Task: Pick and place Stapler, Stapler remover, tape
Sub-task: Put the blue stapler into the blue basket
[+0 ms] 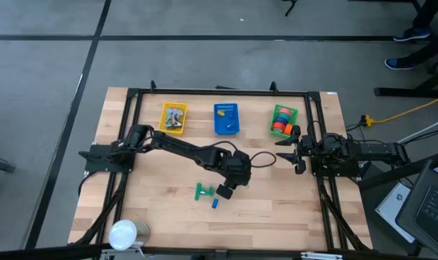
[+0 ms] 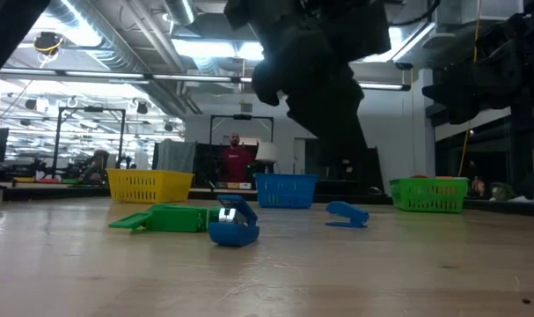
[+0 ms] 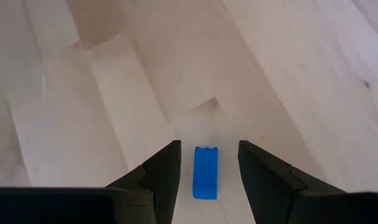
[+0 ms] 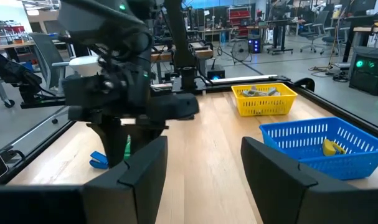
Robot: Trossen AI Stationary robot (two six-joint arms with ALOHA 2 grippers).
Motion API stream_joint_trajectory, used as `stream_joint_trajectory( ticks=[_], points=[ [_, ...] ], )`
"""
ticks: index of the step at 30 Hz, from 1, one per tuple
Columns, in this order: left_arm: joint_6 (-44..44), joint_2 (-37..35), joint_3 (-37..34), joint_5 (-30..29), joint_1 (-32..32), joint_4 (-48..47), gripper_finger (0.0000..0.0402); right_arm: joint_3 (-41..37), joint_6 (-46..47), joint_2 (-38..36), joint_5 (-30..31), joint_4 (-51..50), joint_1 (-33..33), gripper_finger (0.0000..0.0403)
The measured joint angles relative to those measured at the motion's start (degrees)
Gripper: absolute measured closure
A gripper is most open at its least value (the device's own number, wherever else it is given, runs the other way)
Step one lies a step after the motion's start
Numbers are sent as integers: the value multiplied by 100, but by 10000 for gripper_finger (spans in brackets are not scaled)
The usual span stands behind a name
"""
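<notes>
The left gripper (image 1: 224, 192) is hanging with fingers spread over the middle of the tabletop (image 1: 161, 202), grasping nothing; a small blue piece (image 3: 205, 173) is lying below its fingers. A green stapler (image 1: 203, 191) is lying just beside it. The right gripper (image 1: 299, 154) is waiting near the right edge, fingers apart and empty. The tape rolls (image 1: 281, 123) are sitting in the green basket (image 1: 294, 114) by the far edge.

A robotics lab in an open industrial hall. Beyond the left gripper (image 4: 123, 134), workbenches (image 4: 238, 31) carry lit electronics and office chairs (image 4: 316, 28) stand around; exposed ceiling ducts (image 2: 117, 53) and strip lights (image 2: 209, 48) run overhead.
</notes>
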Motion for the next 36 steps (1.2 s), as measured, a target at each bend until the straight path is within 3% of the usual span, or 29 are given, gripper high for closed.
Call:
stream_joint_trajectory(
  ticks=[16, 25, 36],
  points=[
    [-30, 573, -65, -88, 136, -29, 247, 0, -1, 0, 0, -2, 0, 192],
    [-111, 573, -65, -88, 194, -37, 333, 0, 0, 0, 2, -2, 0, 192],
    [-331, 442, -68, -682, 385, -620, 333, 0, 0, 0, 2, 0, 0, 192]
  ],
)
